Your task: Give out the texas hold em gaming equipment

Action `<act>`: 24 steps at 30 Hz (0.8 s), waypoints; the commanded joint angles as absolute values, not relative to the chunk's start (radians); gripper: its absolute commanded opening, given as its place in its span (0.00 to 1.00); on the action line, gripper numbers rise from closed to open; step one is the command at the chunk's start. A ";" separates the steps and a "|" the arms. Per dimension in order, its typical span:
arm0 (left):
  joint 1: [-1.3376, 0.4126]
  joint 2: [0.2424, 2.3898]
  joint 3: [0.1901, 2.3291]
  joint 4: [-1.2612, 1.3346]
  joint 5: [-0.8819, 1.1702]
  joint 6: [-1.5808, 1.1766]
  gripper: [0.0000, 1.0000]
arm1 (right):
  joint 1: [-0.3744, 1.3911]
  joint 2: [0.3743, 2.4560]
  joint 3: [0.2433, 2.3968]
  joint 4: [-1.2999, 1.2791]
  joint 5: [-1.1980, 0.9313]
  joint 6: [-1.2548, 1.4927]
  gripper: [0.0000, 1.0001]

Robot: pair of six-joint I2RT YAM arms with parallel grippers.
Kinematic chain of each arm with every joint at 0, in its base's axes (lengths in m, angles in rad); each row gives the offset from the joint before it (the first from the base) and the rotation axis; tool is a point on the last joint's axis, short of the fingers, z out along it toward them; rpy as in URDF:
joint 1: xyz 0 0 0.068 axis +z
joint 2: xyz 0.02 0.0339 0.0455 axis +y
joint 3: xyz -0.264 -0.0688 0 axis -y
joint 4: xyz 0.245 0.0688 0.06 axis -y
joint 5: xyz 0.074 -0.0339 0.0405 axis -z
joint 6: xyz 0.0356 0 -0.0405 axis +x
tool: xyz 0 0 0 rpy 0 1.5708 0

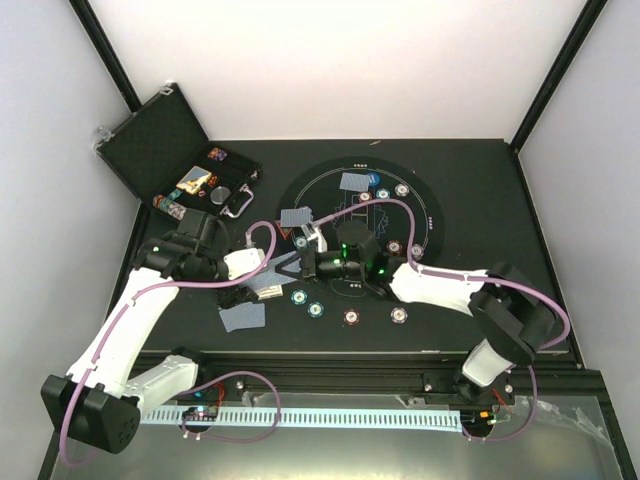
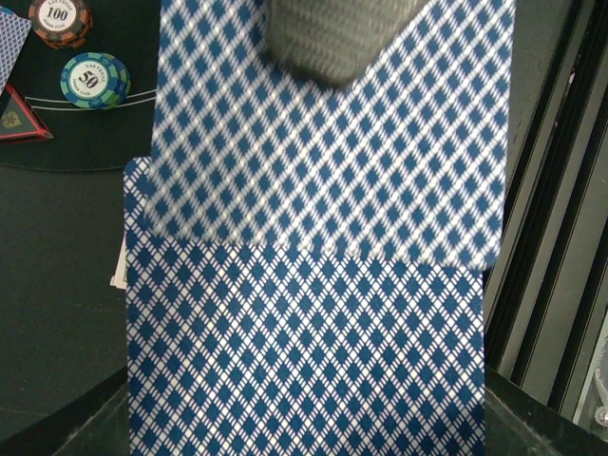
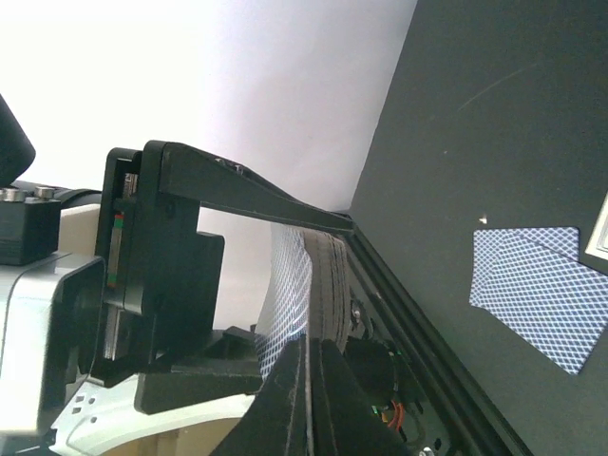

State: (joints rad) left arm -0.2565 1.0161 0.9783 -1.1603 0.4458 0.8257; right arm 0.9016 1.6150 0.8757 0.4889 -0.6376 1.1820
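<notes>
Black table [image 1: 480, 170], white walls behind. Playing cards [image 2: 313, 332], blue-checked backs up, are clamped as a stack in the left gripper [image 1: 268, 282] above the table's left-centre. The right gripper [image 3: 308, 361] has its fingers together at the stack's edge; whether it pinches a card cannot be told. Poker chips [image 1: 316, 308] lie on the round mat [image 1: 315, 190], toward the table's near edge.

The left arm [image 1: 140, 300] rises from its base at 7 o'clock, bends at the elbow and points its end effector [image 1: 268, 283] toward 3 o'clock, clamped on playing cards [image 2: 304, 332]. The right arm [image 1: 440, 285] folds at 4 o'clock and stretches toward 9 o'clock. Its end effector [image 1: 312, 264] meets the left one above the tabletop's middle, with its 2 fingers [image 3: 332, 399] pinched together on the cards' edge.
</notes>
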 commanded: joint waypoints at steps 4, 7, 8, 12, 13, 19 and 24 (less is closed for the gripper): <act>-0.253 0.996 0.998 -1.145 0.469 0.822 0.01 | 0.837 1.516 0.796 0.387 -0.610 1.127 0.01; -0.253 0.996 0.998 -1.147 0.466 0.823 0.02 | 0.782 1.475 0.741 0.374 -0.620 1.111 0.01; -0.253 0.997 0.998 -1.149 0.466 0.824 0.02 | 0.758 1.463 0.725 0.364 -0.625 1.101 0.01; -0.253 0.995 1.000 -1.150 0.466 0.824 0.01 | 0.637 1.444 0.654 0.328 -0.660 1.049 0.01; -0.253 0.996 1.000 -1.150 0.466 0.823 0.02 | 0.603 1.449 0.643 0.311 -0.670 1.028 0.01; -0.253 0.991 1.002 -1.152 0.470 0.819 0.02 | 0.418 1.559 0.637 0.203 -0.705 0.884 0.01; -0.253 0.989 1.004 -1.156 0.469 0.819 0.02 | 0.362 1.659 0.692 0.122 -0.671 0.794 0.01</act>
